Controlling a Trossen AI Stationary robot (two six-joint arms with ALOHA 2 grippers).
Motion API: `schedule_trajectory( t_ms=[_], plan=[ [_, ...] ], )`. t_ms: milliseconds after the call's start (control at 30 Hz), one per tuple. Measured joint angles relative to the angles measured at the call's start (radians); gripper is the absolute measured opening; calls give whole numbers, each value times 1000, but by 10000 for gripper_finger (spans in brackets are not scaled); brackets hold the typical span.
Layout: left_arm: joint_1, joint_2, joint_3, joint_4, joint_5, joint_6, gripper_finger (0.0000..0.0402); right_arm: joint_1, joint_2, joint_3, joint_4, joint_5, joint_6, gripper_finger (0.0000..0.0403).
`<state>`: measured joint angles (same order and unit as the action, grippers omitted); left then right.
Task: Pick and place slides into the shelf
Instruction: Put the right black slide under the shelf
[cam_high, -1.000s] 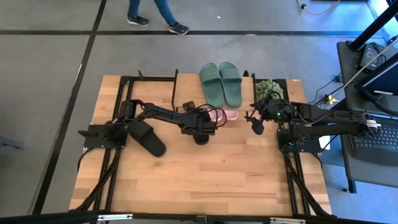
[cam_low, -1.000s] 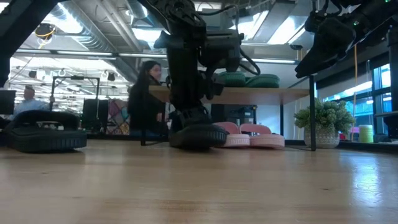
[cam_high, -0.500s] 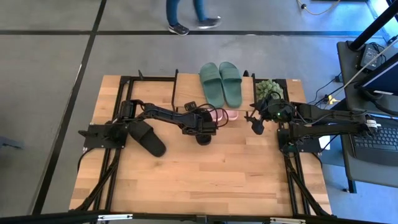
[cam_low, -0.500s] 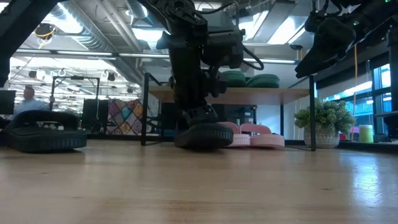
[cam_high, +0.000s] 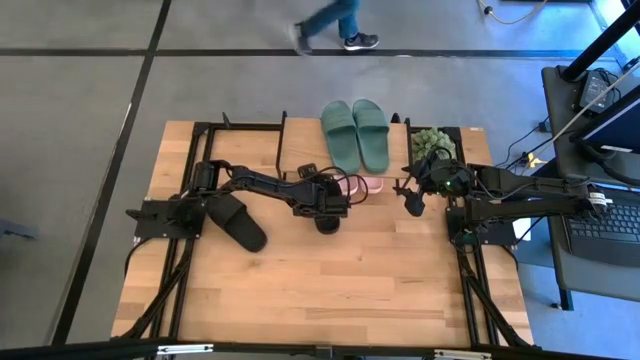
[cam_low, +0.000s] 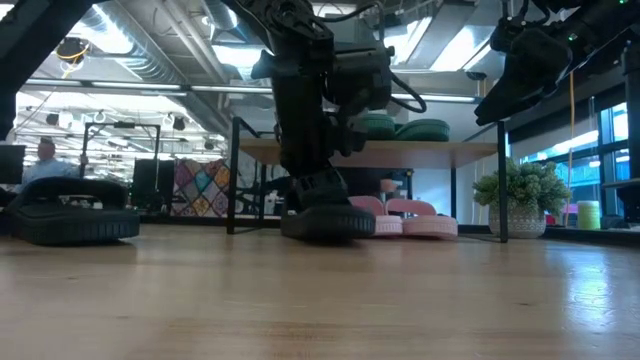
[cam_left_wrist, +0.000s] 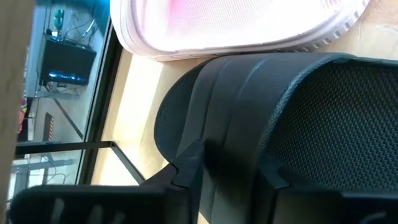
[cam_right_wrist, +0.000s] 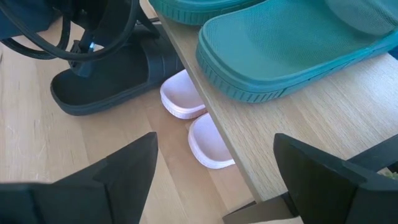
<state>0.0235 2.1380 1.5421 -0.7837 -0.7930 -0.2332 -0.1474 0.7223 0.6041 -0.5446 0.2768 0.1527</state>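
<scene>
The left gripper (cam_high: 325, 213) is down at the front edge of the shelf (cam_right_wrist: 298, 118), sitting right over a black slide (cam_low: 325, 218) that rests flat on the tabletop (cam_high: 330, 280). From the left wrist view the black slide's strap (cam_left_wrist: 249, 124) fills the frame between the dark fingers (cam_left_wrist: 186, 171), so the claw straddles the strap; whether it grips or has just let go cannot be told from here. The slide's toe points in under the shelf, just beside the pink slides (cam_right_wrist: 193, 118) already tucked below the board. That placement makes sense: the green pair (cam_high: 354, 133) takes up the top board, so the lower level is where room remains, and the black one looks to be going in alongside the pink.

The second black slide (cam_high: 236, 220) lies well apart, out near the left arm's base, not yet shelved.

The right gripper (cam_high: 412, 200) hangs in the air off the shelf's right end, near the potted plant (cam_high: 432, 142), jaws spread wide and empty, waiting clear of the work.
</scene>
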Motion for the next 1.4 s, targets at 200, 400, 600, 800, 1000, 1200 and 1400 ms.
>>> schedule_trajectory(
  t_ms=[200,400,600,800,1000,1200,1400],
  plan=[
    [0,0,0,0,8,0,138,0,0,0,0,0,0,320],
    [0,-5,0,1,54,-1,187,0,1,0,0,0,0,320],
    [-17,-7,0,1,98,-3,199,0,0,0,0,0,0,320],
    [-35,-7,0,-1,93,-20,200,0,0,0,0,0,1,320],
    [-66,-7,0,-15,-63,-24,200,0,0,0,0,0,1,320],
    [-109,-27,0,-20,-54,-26,200,0,0,0,0,0,4,320],
    [-184,-108,0,-11,39,-91,200,0,0,0,0,0,4,320]
  ],
)
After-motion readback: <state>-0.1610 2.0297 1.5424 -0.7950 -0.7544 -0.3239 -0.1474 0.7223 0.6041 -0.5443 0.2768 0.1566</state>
